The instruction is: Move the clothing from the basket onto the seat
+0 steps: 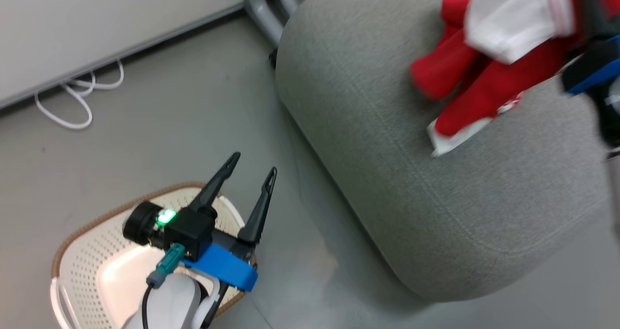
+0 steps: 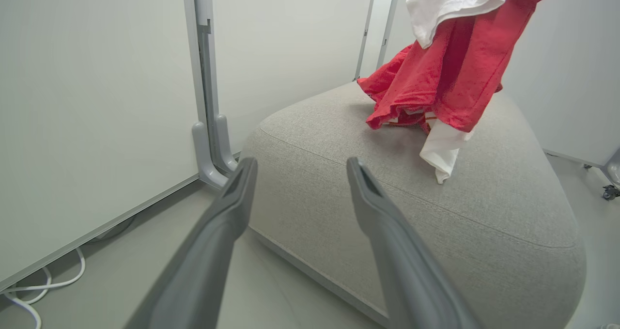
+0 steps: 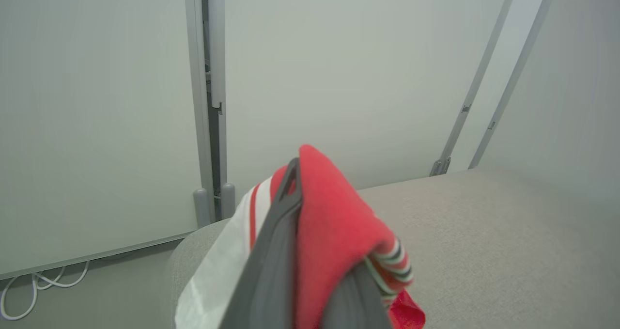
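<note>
Clothing (image 1: 489,72) hangs over seat (image 1: 387,183), clenched in right pincer (image 3: 304,181); left pincer (image 1: 255,162) spread wide above basket (image 1: 82,261).

The basket (image 1: 85,263) stands on the floor (image 1: 160,125) to the left of the seat (image 1: 387,174), apart from it. The left gripper (image 1: 255,163) hangs above the basket's right side, fingers pointing at the seat. The clothing (image 1: 484,77) hangs over the seat's far right part, pinched in the right gripper (image 3: 317,232), its lower folds on the seat top. Behind the seat stands a wall panel (image 1: 97,19); a cable (image 1: 72,101) lies at its base, far left.
</note>
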{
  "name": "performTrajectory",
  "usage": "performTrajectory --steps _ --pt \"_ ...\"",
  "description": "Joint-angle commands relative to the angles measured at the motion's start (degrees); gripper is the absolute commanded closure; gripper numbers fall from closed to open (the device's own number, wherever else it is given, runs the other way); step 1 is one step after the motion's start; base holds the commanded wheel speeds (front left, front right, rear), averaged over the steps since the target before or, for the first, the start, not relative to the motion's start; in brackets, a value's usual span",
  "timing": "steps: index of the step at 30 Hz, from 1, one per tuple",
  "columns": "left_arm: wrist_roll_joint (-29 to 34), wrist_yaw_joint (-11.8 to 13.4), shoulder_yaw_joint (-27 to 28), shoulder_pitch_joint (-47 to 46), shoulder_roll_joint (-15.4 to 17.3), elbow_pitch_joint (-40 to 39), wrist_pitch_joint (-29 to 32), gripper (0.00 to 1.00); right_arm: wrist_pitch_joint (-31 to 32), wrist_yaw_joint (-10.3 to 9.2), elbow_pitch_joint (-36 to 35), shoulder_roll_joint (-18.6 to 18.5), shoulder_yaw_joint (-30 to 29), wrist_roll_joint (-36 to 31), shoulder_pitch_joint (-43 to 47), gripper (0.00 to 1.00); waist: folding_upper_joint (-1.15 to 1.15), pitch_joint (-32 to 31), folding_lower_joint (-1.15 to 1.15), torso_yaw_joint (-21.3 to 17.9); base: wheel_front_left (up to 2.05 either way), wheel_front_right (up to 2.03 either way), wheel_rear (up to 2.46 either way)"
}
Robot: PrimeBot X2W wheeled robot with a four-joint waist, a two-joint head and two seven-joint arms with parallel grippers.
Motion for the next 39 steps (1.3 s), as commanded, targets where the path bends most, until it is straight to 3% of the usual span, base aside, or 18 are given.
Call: performTrajectory --steps 1,7,11,18,27,28,30,31,32,39 --pt "0.4 -0.1 -0.5 -2.7 0.9 -0.8 -0.3 0.0 0.8 0.01 -0.4 -2.6 -3.0 -1.1 -2.9 1.0 0.0 5.9 0.0 3.3 0.0 0.0 0.0" --pt "0.8 -0.1 -2.2 -8.1 3.9 -2.8 -0.2 0.0 1.6 0.01 -1.1 -9.5 -14.6 -3.3 -8.9 1.0 0.0 14.2 0.0 7.0 0.0 0.0 0.0" --pt "1.0 -0.1 -3.5 -11.4 5.5 -4.5 0.1 0.0 -0.5 0.01 0.4 -11.2 -21.0 -5.1 -9.7 1.0 0.0 18.6 0.0 8.9 0.0 0.0 0.0" --pt "1.2 -0.1 -3.8 -14.9 6.9 -6.6 0.5 0.0 -5.3 0.01 8.4 -8.5 -26.1 -6.8 -6.6 1.0 0.0 23.4 0.0 10.9 0.0 0.0 0.0" --pt "0.6 0.4 -4.2 -15.1 6.1 -6.2 0.2 0.0 -9.8 0.01 18.4 -7.0 -27.1 -8.2 -5.4 1.0 0.0 23.2 0.0 12.3 0.0 0.0 0.0" --pt "0.5 0.5 -4.1 -15.0 5.9 -6.0 0.2 0.0 -9.8 0.01 19.1 -7.0 -26.7 -8.5 -5.4 0.95 0.0 23.0 0.0 12.4 0.0 0.0 0.0" --pt "0.1 0.5 -3.8 -14.8 5.8 -5.7 0.1 0.0 -9.6 0.01 20.3 -6.9 -26.0 -8.5 -5.4 0.34 0.0 22.7 0.0 12.4 0.0 0.0 0.0" --pt "0.1 0.5 -3.8 -14.8 5.8 -5.7 0.1 0.0 -9.6 0.01 20.3 -6.9 -26.0 -8.5 -5.4 0.34 0.0 22.7 0.0 12.4 0.0 0.0 0.0" --pt "-0.1 0.5 -3.7 -14.6 5.8 -5.1 0.0 0.0 -9.3 0.01 21.3 -7.1 -25.5 -8.4 -5.4 0.0 0.0 22.2 0.0 12.5 0.0 0.0 0.0" --pt "-0.4 0.5 -3.6 -14.3 5.3 -3.9 -0.2 0.0 -9.1 0.01 22.9 -8.1 -24.1 -7.5 -5.0 0.0 0.0 21.0 0.0 12.9 0.0 0.0 0.0"
